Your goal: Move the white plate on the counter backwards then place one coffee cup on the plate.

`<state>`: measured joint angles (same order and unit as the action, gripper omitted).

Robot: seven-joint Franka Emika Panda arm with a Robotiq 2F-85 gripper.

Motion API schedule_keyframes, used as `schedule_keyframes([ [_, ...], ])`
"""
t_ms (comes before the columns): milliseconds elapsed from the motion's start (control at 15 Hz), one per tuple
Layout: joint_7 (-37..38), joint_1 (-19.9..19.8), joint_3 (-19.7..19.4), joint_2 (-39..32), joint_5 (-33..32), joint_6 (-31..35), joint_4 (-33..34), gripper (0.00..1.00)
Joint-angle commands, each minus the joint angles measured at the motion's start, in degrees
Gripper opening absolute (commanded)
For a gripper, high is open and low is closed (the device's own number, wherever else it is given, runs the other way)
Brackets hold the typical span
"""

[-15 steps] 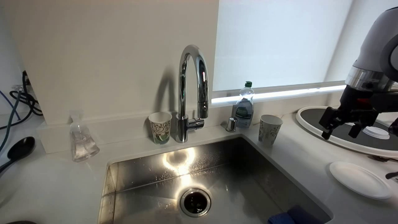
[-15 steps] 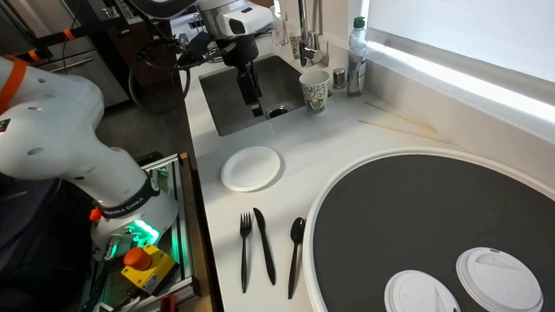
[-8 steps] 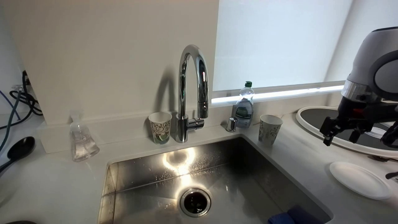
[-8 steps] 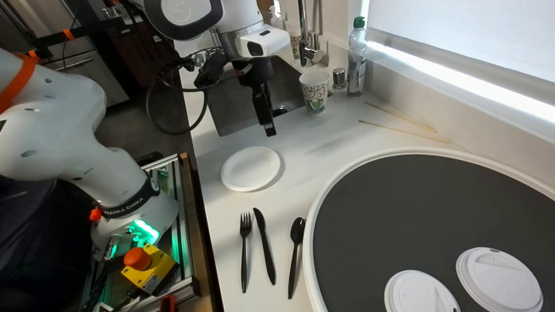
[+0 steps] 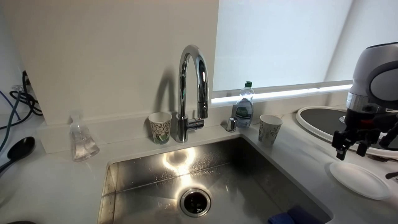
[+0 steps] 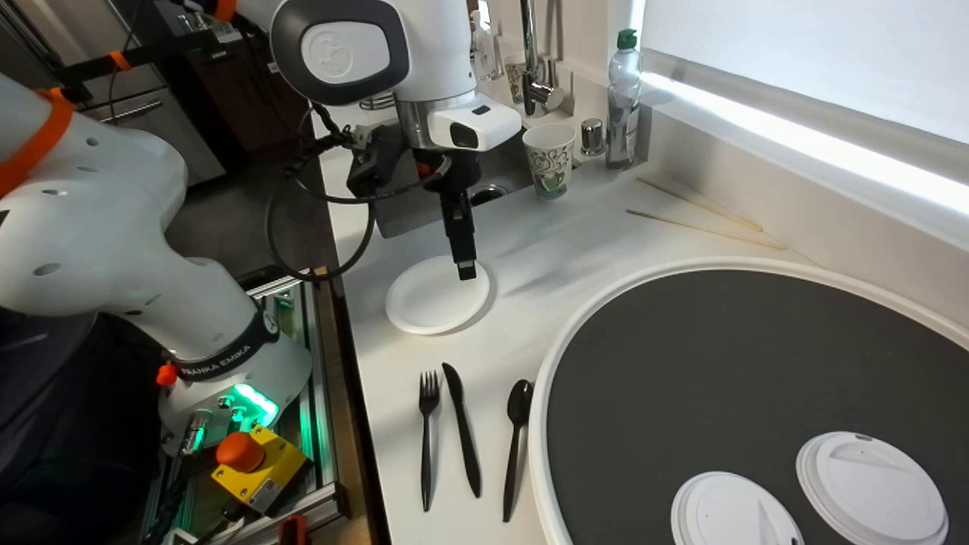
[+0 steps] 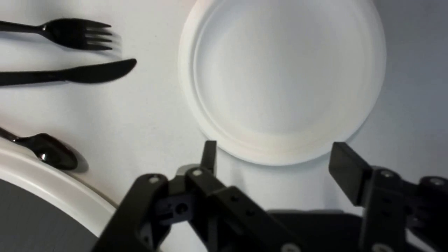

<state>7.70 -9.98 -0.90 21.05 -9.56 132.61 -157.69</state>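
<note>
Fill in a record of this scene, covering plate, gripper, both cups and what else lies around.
white plate: flat on the counter, no cup on it
gripper: open, holding nothing, near the plate's rim
cup A: patterned, upright, near a corner of the sink
cup B: patterned, upright, beside the faucet
also on counter: black fork, knife, spoon

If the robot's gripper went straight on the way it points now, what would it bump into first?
Probably the rim of the white plate: the open gripper points down near that edge. Depth is hard to judge, so it might touch the counter just beside the plate instead.
</note>
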Motion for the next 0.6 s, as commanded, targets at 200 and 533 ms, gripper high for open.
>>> schedule_keyframes([
  [200, -6.7, 0.9, -2.0, -2.7, -1.5, -3.6, 0.1, 0.3],
  [533, -9.1, 1.5, -2.1, -4.9, -1.2, -3.6, 0.1, 0.0],
])
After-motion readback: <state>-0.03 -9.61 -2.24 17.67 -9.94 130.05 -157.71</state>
